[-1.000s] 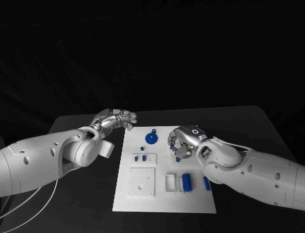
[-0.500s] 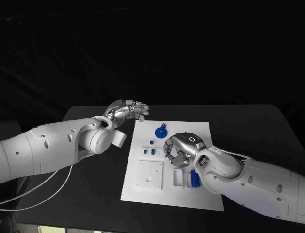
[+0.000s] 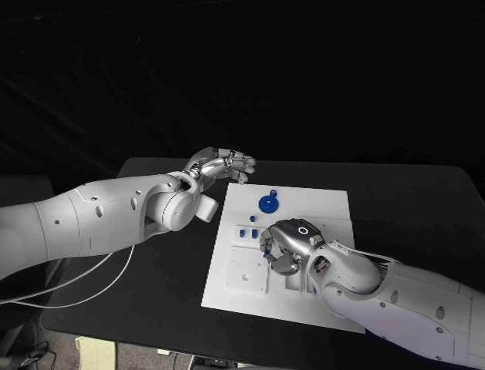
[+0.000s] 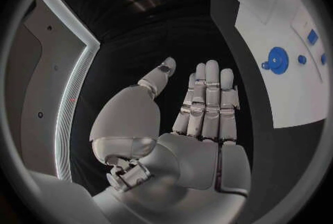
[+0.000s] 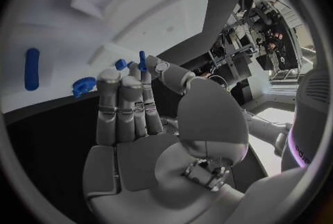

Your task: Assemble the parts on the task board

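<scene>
**Item: right hand carrying a small blue peg over the task board, insertion step**

- **Right hand** (image 3: 285,247): hovering over the middle of the task board (image 3: 322,206). In the right wrist view the fingers are lying straight and close together, with the thumb closing against the nearest fingertip. A thin blue peg (image 5: 141,60) is standing up between them, so it appears to be pinched there.
- **Left hand** (image 3: 227,163): hanging above the desk (image 3: 420,202), just off the board's far left corner. The fingers are lying flat and side by side with the thumb apart, and it is holding nothing.
- **Other parts on the board:**
  - The round blue part (image 3: 267,203) is lying beyond the right hand, towards the far edge.
  - The two small blue pieces (image 3: 247,231) are sitting just beside the right hand, on its left.
  - The white square block (image 3: 246,271) is lying nearer the robot.
  - The right wrist view also shows a long blue bar (image 5: 31,68) lying flat on the board, apart from the fingertips.
- **Handling note (judgement):**
  - The peg is thin and the grip on it is slight.
  - The right hand should be keeping the peg upright, lining it up over its seat before lowering, and pressing straight down.
  - The seat itself is hidden under the hand, so I cannot tell which seat it is.
  - The left hand is free to steady the board's corner against sliding.
</scene>
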You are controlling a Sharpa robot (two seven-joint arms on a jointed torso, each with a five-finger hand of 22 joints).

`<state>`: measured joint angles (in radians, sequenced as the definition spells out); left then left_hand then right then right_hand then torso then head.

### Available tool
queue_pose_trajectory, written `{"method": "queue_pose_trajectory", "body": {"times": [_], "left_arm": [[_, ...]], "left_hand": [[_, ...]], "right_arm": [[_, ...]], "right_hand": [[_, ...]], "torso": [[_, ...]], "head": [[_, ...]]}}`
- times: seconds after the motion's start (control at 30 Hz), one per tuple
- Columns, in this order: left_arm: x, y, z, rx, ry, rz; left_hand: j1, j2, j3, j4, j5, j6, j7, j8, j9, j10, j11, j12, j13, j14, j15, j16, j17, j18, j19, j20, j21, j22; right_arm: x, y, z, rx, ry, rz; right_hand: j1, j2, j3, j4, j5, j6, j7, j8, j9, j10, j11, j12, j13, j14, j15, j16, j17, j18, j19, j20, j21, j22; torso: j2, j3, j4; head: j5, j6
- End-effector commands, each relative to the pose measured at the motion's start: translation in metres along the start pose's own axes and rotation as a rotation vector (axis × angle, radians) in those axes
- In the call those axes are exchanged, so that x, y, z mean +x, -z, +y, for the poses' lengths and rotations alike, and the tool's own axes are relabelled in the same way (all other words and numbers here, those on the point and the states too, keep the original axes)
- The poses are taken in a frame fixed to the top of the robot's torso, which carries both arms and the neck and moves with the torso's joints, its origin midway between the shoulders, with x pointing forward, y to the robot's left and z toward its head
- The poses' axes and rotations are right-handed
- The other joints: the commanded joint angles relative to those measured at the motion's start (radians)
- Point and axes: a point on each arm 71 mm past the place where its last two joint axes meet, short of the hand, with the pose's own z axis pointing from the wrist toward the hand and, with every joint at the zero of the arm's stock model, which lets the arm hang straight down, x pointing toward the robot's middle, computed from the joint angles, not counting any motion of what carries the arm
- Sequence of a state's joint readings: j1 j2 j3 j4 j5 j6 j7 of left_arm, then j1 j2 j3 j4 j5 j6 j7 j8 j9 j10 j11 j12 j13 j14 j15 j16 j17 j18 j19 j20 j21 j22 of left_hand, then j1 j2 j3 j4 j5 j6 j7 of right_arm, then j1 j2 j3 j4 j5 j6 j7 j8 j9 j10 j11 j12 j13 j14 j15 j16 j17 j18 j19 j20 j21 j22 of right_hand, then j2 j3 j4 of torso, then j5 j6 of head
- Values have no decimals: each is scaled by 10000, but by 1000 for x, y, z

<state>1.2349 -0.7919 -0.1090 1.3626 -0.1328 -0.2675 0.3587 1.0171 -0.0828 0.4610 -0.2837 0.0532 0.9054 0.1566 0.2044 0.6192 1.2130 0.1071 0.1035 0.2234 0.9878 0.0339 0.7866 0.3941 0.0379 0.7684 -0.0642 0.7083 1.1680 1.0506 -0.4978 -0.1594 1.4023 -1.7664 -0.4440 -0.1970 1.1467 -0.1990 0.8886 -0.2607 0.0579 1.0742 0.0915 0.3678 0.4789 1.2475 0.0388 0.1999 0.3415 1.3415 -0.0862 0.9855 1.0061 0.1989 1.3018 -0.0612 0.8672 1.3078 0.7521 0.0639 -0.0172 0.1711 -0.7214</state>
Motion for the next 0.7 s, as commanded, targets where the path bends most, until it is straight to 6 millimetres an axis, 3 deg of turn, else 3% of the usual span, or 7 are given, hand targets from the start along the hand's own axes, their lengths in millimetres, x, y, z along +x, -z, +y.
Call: {"method": "queue_pose_trajectory", "body": {"times": [0.03,0.7], "left_arm": [[3,-2,-2,153,60,19],[8,-5,-3,166,80,108]], "left_hand": [[47,28,-45,25,10,-44,4,52,-15,-64,7,-34,0,29,55,-43,17,207,41,45,-38,16],[51,21,-41,26,10,-43,3,56,-18,-62,5,-33,2,29,56,-64,32,209,43,46,-50,19]], "right_arm": [[10,1,2,-116,216,274],[30,-4,10,-135,92,549]], "right_hand": [[5,11,55,-21,-30,63,4,4,10,816,-158,-26,19,-99,-15,63,1,629,7,-36,73,216],[-11,49,46,-48,-25,54,9,-5,14,814,-154,-50,46,-104,-11,66,-6,629,-9,-38,91,213]], "torso": [[0,-8,9],[-2,-6,-3]], "head": [[56,-59],[207,-169]]}}
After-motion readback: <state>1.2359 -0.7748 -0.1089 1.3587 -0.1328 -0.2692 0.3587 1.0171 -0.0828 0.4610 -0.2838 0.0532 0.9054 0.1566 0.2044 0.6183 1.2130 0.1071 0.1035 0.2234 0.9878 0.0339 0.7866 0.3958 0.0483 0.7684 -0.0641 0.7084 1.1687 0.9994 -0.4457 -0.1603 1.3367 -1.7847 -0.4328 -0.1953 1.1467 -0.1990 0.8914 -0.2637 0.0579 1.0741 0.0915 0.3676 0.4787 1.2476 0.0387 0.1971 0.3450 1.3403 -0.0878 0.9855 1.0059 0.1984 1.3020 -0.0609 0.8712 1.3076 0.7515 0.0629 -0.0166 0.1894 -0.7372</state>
